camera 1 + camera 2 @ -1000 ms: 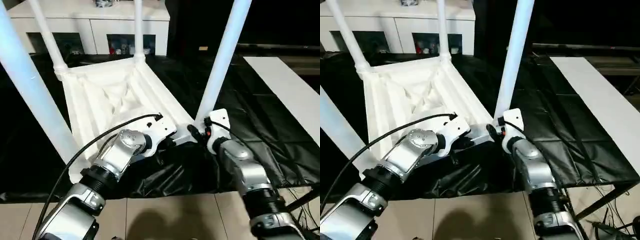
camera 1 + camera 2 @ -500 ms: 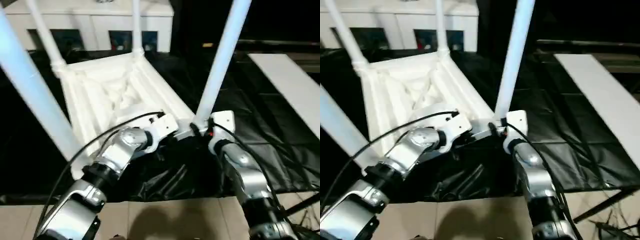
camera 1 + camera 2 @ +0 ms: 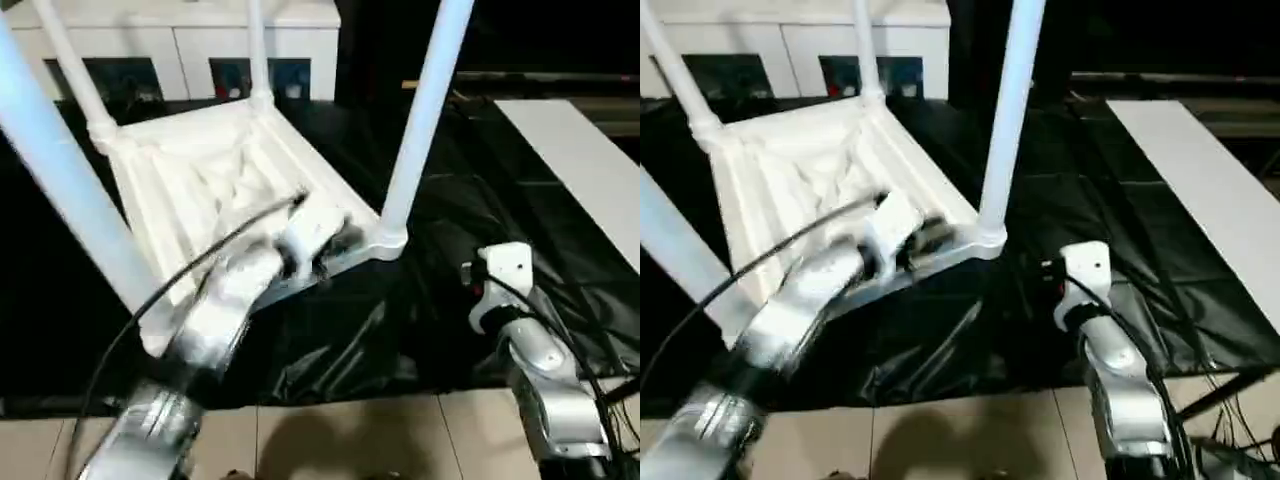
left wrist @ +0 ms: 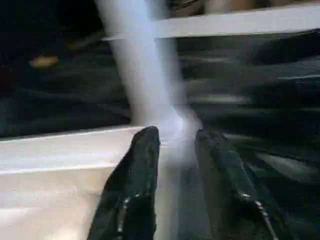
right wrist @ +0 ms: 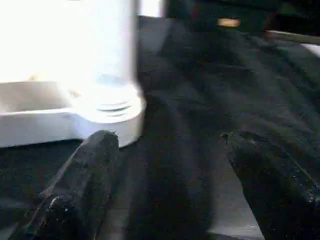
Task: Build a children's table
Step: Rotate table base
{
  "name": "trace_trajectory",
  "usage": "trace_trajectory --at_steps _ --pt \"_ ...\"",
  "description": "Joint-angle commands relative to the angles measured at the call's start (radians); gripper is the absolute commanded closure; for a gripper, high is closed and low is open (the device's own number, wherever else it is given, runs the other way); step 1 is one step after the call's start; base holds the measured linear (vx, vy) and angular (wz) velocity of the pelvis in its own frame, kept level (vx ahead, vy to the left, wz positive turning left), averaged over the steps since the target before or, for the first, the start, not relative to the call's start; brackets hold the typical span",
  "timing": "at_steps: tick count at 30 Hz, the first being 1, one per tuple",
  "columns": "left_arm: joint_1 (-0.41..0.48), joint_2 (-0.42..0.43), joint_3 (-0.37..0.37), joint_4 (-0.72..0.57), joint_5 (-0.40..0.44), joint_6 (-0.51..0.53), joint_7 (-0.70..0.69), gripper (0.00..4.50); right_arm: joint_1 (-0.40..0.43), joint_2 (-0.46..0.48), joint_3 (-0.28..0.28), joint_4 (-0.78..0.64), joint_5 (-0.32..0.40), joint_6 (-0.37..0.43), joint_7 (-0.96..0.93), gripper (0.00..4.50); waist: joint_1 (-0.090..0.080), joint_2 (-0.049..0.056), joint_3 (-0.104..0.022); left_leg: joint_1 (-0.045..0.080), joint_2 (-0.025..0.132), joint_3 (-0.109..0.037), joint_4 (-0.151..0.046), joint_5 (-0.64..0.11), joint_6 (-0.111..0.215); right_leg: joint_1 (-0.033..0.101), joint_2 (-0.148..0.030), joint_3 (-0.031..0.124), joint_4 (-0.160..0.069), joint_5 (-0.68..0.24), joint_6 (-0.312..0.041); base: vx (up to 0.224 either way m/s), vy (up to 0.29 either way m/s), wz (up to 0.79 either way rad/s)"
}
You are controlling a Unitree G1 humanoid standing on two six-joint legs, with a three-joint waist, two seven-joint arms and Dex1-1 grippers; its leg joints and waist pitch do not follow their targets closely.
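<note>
Moved: right pincer (image 5: 165,190) has backed off the near leg (image 3: 420,120); fingers spread, empty.
Left pincer (image 4: 175,165): slightly parted at the tabletop (image 3: 200,190) rim, gripping nothing.
Table: upside down on black-draped surface (image 3: 480,200), four legs up.
Writing: none readable.

The silver left forearm (image 3: 215,310) is smeared by motion blur, so its black-fingered left gripper (image 3: 335,240) shows as a dark smudge against the rim of the upturned white plastic ribbed tabletop (image 3: 190,180), and whether it touches the rim cannot be told. Three of the four long white tapered tube legs, among them the near right one (image 3: 420,110), are cut off by the top edge. What stands behind the glass doors of the white cabinet (image 3: 200,50) is too small to make out.
</note>
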Motion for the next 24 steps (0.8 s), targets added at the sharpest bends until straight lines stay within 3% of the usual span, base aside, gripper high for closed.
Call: trace_trajectory --at_steps 1,3,4,5,6,7,8,9,11,12,13,14,15,16,17,19,21,24 --pt "0.055 0.07 -0.032 -0.157 -0.069 0.107 -0.099 2.74 0.012 -0.013 0.044 -0.04 0.037 0.019 0.075 0.74 0.005 0.001 -0.057 0.007 0.036 -0.007 -0.079 -0.22 0.067 0.05 -0.048 0.034 -0.065 -0.153 -0.223 0.0 0.0 0.0" --pt "0.107 0.139 -0.054 -0.247 -0.09 0.152 -0.133 2.74 0.021 -0.028 0.084 -0.065 0.049 0.025 0.136 0.74 0.008 0.004 -0.054 0.02 0.034 -0.002 -0.077 -0.273 0.049 0.04 -0.042 0.035 -0.074 -0.22 -0.209 0.0 0.0 0.0" --pt "0.156 0.207 -0.058 -0.332 -0.104 0.207 -0.152 2.74 0.017 -0.043 0.133 -0.088 0.071 0.045 0.213 0.74 0.011 0.0 -0.049 0.024 0.037 -0.001 -0.08 -0.301 0.037 0.034 -0.041 0.036 -0.078 -0.259 -0.2 0.0 0.0 0.0" --pt "0.156 0.207 -0.058 -0.332 -0.104 0.207 -0.152 2.74 0.017 -0.043 0.133 -0.088 0.071 0.045 0.213 0.74 0.011 0.003 -0.05 0.021 0.039 -0.005 -0.084 -0.306 0.033 0.04 -0.043 0.036 -0.074 -0.265 -0.197 0.0 0.0 0.0" --pt "0.208 0.253 -0.036 -0.418 -0.124 0.267 -0.16 2.74 -0.01 -0.054 0.185 -0.09 0.079 0.077 0.282 0.74 0.008 0.007 -0.042 0.019 0.035 -0.003 -0.088 -0.333 0.024 0.033 -0.039 0.035 -0.081 -0.321 -0.175 0.0 0.0 0.0" --pt "0.208 0.253 -0.036 -0.418 -0.124 0.267 -0.16 2.74 -0.01 -0.054 0.185 -0.09 0.079 0.077 0.282 0.74 0.005 0.006 -0.042 0.023 0.037 -0.006 -0.09 -0.357 0.009 0.032 -0.04 0.036 -0.082 -0.348 -0.167 0.0 0.0 0.0" --pt "0.229 0.257 -0.018 -0.446 -0.125 0.284 -0.154 2.74 -0.03 -0.049 0.201 -0.079 0.084 0.095 0.304 0.74 0.004 0.0 -0.041 0.02 0.036 -0.006 -0.089 -0.354 0.006 0.032 -0.041 0.037 -0.084 -0.36 -0.16 0.0 0.0 0.0" --pt "0.276 0.266 0.025 -0.509 -0.14 0.343 -0.133 2.74 -0.094 -0.033 0.234 -0.017 0.066 0.141 0.33 0.74 0.002 0.005 -0.042 0.025 0.037 -0.007 -0.089 -0.367 -0.01 0.027 -0.042 0.038 -0.079 -0.37 -0.163 0.0 0.0 0.0" --pt "0.304 0.271 0.047 -0.531 -0.144 0.353 -0.12 2.74 -0.136 -0.027 0.26 0.029 0.043 0.142 0.354 0.74 -0.008 0.002 -0.041 0.01 0.031 -0.012 -0.091 -0.358 -0.014 0.037 -0.043 0.034 -0.077 -0.385 -0.162 0.0 0.0 0.0" --pt "0.35 0.296 0.074 -0.571 -0.16 0.376 -0.111 2.74 -0.202 -0.016 0.292 0.104 0.018 0.154 0.384 0.74 -0.002 0.004 -0.04 0.019 0.03 -0.009 -0.088 -0.37 -0.018 0.028 -0.044 0.036 -0.089 -0.426 -0.139 0.0 0.0 0.0" --pt "0.35 0.296 0.074 -0.571 -0.16 0.376 -0.111 2.74 -0.202 -0.016 0.292 0.104 0.018 0.154 0.384 0.74 -0.003 -0.003 -0.038 0.022 0.03 -0.01 -0.086 -0.379 -0.017 0.022 -0.045 0.038 -0.089 -0.444 -0.143 0.0 0.0 0.0" --pt "0.365 0.311 0.081 -0.589 -0.171 0.389 -0.106 2.74 -0.224 -0.013 0.3 0.129 0.016 0.161 0.391 0.74 -0.002 -0.002 -0.04 0.02 0.03 -0.01 -0.086 -0.375 -0.019 0.025 -0.046 0.038 -0.088 -0.446 -0.141 0.0 0.0 0.0" --pt "0.399 0.341 0.103 -0.614 -0.179 0.408 -0.101 2.74 -0.284 0.009 0.299 0.209 0.019 0.17 0.401 0.74 0.003 -0.006 -0.042 0.023 0.031 -0.01 -0.085 -0.363 -0.019 0.023 -0.045 0.039 -0.085 -0.437 -0.136 0.0 0.0 0.0" --pt "0.408 0.348 0.109 -0.62 -0.182 0.413 -0.099 2.74 -0.301 0.015 0.298 0.232 0.019 0.169 0.404 0.74 -0.002 -0.006 -0.041 0.022 0.03 -0.01 -0.085 -0.364 -0.021 0.02 -0.043 0.038 -0.083 -0.422 -0.148 0.0 0.0 0.0" --pt "0.446 0.378 0.139 -0.64 -0.186 0.435 -0.096 2.74 -0.376 0.033 0.304 0.344 -0.004 0.138 0.411 0.74 -0.001 -0.014 -0.043 0.017 0.03 -0.012 -0.085 -0.351 -0.024 0.025 -0.045 0.036 -0.079 -0.413 -0.149 0.0 0.0 0.0" --pt "0.471 0.399 0.157 -0.653 -0.183 0.451 -0.098 2.74 -0.424 0.039 0.313 0.423 -0.018 0.114 0.416 0.74 0.003 -0.006 -0.045 0.024 0.032 -0.008 -0.083 -0.336 -0.029 0.019 -0.042 0.038 -0.077 -0.368 -0.161 0.0 0.0 0.0" --pt "0.501 0.419 0.182 -0.654 -0.169 0.459 -0.106 2.74 -0.492 0.057 0.312 0.541 -0.029 0.101 0.405 0.74 0.002 -0.011 -0.045 0.019 0.031 -0.008 -0.084 -0.322 -0.029 0.025 -0.041 0.037 -0.07 -0.332 -0.175 0.0 0.0 0.0" --pt "0.532 0.44 0.215 -0.652 -0.16 0.463 -0.098 2.74 -0.599 0.083 0.281 0.734 -0.063 0.041 0.302 0.74 0.001 -0.008 -0.049 0.018 0.03 -0.007 -0.083 -0.307 -0.036 0.027 -0.044 0.037 -0.064 -0.289 -0.189 0.0 0.0 0.0"
